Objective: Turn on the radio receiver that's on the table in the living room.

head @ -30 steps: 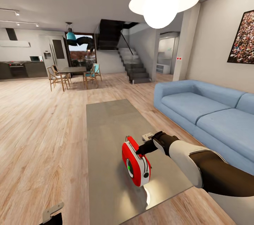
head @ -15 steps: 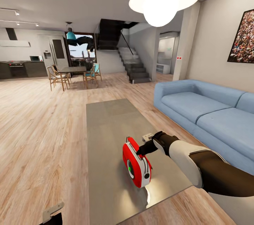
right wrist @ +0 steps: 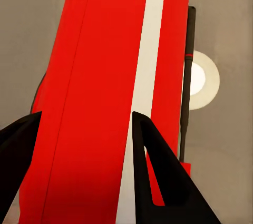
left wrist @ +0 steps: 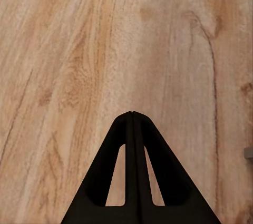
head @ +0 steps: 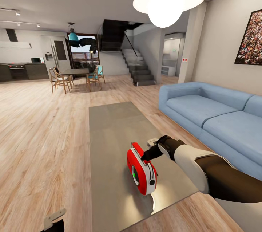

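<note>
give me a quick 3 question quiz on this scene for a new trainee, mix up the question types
1. True or false: the radio receiver is held above the grey table.
2. Multiple choice: what lies below the left gripper in its wrist view? A) blue sofa B) wood plank floor C) table top
3. Fill in: the right gripper has its jaws ____, one on each side of the radio's red body.

Key
1. True. It is over the table's near end, with the right arm holding it.
2. B. The shut jaws point at the wood floor.
3. Open. The red body with its white trim passes between the two dark fingers.
</note>
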Controlling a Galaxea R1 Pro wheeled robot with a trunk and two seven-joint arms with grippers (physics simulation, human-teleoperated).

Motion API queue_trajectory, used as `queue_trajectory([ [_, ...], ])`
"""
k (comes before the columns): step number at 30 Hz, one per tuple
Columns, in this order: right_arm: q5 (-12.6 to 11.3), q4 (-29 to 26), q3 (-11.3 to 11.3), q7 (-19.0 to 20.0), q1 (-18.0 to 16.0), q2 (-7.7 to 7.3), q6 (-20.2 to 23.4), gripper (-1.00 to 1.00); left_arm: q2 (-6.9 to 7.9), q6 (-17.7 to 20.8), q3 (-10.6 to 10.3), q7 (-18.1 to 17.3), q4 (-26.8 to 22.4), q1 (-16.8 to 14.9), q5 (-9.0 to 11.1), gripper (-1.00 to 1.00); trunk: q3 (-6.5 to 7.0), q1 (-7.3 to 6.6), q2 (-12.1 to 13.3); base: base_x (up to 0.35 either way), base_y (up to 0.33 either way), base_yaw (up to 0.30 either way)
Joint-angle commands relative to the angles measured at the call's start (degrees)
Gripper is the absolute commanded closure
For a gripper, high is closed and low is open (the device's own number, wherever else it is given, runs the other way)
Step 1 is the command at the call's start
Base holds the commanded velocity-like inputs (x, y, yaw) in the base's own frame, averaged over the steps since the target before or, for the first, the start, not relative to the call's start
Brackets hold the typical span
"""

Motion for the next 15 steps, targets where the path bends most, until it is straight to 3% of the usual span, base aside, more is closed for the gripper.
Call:
queue_trajectory([
  [1,-0.17,-0.04,-0.38,0.0,-0.01,0.0,0.02,1.0,0.0,0.0,0.02,0.0,0.0,0.0,-0.02,1.0,0.0,0.0,0.0,0.0,0.0,0.0],
  [7,-0.15,-0.04,-0.38,0.0,-0.01,0.0,0.02,1.0,0.0,0.0,0.01,0.02,0.0,0.0,-0.02,1.0,-0.89,1.1,-2.01,0.0,0.0,0.0],
  [15,-0.37,-0.02,-0.38,0.01,0.01,0.05,0.02,1.0,0.0,0.0,0.0,-0.01,0.0,0.0,0.0,1.0,-0.89,1.1,-2.01,0.0,0.0,0.0],
])
